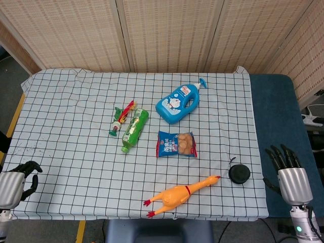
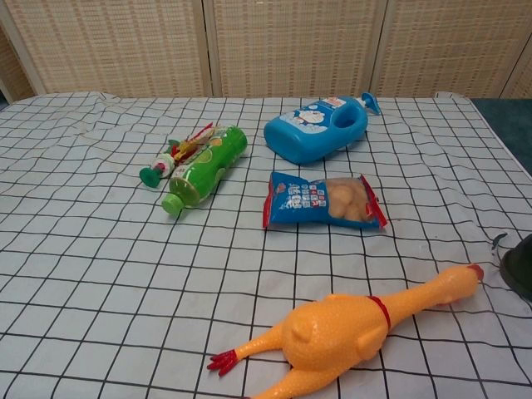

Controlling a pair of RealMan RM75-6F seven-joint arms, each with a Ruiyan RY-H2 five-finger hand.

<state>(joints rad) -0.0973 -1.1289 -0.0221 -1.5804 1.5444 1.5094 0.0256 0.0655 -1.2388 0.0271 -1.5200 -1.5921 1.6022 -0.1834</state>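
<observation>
1. Left hand (image 1: 17, 183) at the near left corner of the tabletop (image 1: 66, 126), fingers curled in, clamped on nothing.
2. Right hand (image 1: 289, 172) beyond the near right corner, over the blue surface (image 1: 278, 111), fingers straight and a little apart, empty.
3. Nearest to the right hand: black round object (image 1: 239, 173), close to the right edge, untouched.
4. Rubber chicken (image 2: 349, 328) along the near edge; snack bag (image 2: 324, 202), green bottle (image 2: 204, 166) and blue bottle (image 2: 316, 130) in the middle, all lying flat, well apart from both hands.
5. Nothing lifted or gripped yet; all handling seemingly left to do.
</observation>
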